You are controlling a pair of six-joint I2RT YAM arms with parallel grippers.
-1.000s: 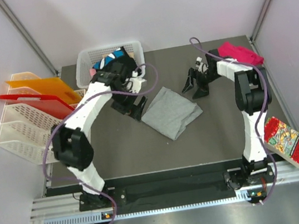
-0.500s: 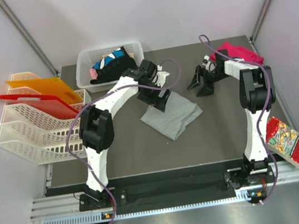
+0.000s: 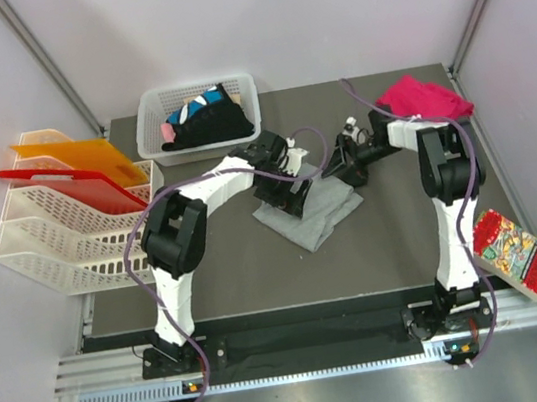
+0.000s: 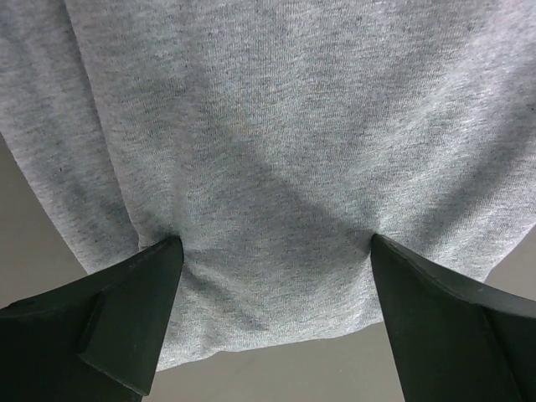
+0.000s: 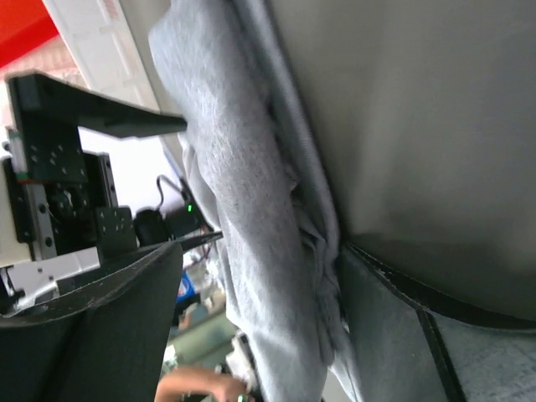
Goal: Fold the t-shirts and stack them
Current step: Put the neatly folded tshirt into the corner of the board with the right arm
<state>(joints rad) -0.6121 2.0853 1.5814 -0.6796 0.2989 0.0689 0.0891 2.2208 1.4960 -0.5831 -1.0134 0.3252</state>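
I see the grey t-shirt (image 3: 316,216) folded mid-table, with both arms at it.
From above, my left gripper (image 3: 285,195) hides the shirt's far-left corner and my right gripper (image 3: 340,166) meets its far-right edge. The pink t-shirt (image 3: 422,97) lies in the far-right corner, and black t-shirts (image 3: 208,122) fill the white basket (image 3: 149,128). Left wrist: the fingers are spread wide, tips pressing plain grey knit. Right wrist: the jaws stand apart, straddling the shirt's layered edge without clamping it.

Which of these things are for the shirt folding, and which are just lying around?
For the job: grey t-shirt, pink t-shirt, black t-shirts in the basket.
Just lying about: snack packet, file trays, folders.
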